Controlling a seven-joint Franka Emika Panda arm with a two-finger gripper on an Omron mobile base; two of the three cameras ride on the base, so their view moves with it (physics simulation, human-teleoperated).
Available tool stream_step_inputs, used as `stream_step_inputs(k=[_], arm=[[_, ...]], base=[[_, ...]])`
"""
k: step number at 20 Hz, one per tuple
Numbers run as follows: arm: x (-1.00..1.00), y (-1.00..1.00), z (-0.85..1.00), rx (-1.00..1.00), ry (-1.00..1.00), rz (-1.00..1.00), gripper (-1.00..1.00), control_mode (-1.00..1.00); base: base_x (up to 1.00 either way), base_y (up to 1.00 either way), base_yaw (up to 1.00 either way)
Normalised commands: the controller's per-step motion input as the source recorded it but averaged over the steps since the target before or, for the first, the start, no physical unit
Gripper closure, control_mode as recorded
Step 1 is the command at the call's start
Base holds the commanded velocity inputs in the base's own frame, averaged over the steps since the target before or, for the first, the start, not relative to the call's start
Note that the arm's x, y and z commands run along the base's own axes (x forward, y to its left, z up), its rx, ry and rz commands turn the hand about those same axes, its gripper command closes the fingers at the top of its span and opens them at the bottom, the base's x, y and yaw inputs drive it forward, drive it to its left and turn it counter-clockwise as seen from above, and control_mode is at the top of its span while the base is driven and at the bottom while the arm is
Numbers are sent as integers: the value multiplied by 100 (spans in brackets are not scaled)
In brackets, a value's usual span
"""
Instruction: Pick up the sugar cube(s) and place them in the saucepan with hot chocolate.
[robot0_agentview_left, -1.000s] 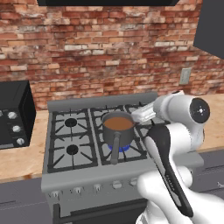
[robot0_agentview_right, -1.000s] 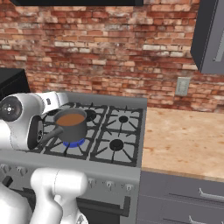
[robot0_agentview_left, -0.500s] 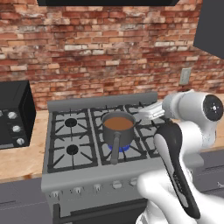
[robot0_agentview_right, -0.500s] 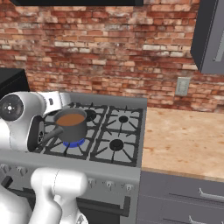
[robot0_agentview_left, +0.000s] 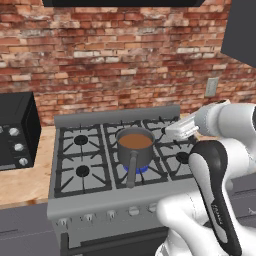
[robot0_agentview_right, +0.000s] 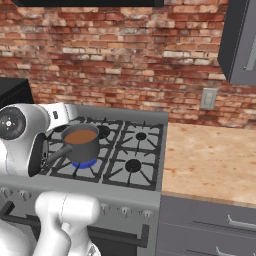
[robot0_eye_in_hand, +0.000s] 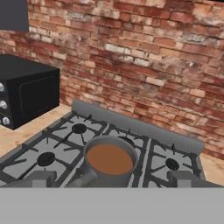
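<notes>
- You have one saucepan (robot0_agentview_left: 135, 148) on the stove (robot0_agentview_left: 100, 195).
- You see one black microwave (robot0_agentview_left: 16, 131) left of the stove.
- One wall outlet (robot0_agentview_right: 208, 99) sits right of it.

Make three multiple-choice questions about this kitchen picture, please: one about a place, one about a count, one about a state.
1. Where does the saucepan stand?
A. on the wooden counter
B. on the stove, on a front burner
C. on the black oven

2. How many burners does the stove have?
A. two
B. four
C. six

3. How is the burner under the saucepan?
A. lit
B. off
C. covered by a lid

Answers:
1 B: it sits on the grate.
2 C: six burners show.
3 A: a blue flame shows beneath it.
</notes>
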Motion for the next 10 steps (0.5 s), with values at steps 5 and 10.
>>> stream_step_inputs(k=[5, 10], arm=[[-7, 0, 0, 0, 2, 0, -100, -100], [0, 0, 0, 0, 0, 0, -100, -100]], base=[[0, 0, 0], [0, 0, 0]])
